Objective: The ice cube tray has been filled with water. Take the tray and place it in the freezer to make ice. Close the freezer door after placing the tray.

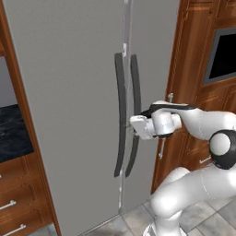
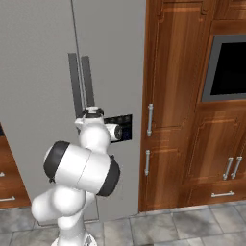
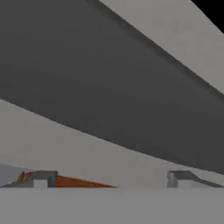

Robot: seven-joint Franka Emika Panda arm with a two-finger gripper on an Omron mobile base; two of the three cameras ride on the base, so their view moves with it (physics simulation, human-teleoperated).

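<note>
Now I want my gripper (image 3: 109, 179), jaws wide and empty, pushing the freezer door (image 1: 152, 69) shut.

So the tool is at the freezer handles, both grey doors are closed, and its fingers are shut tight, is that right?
Not quite. The tool is open: the hand view shows its fingers spread wide, with a dark handle lying across the view above them. It is at the freezer handles, but the right grey door is still slightly ajar.
</note>
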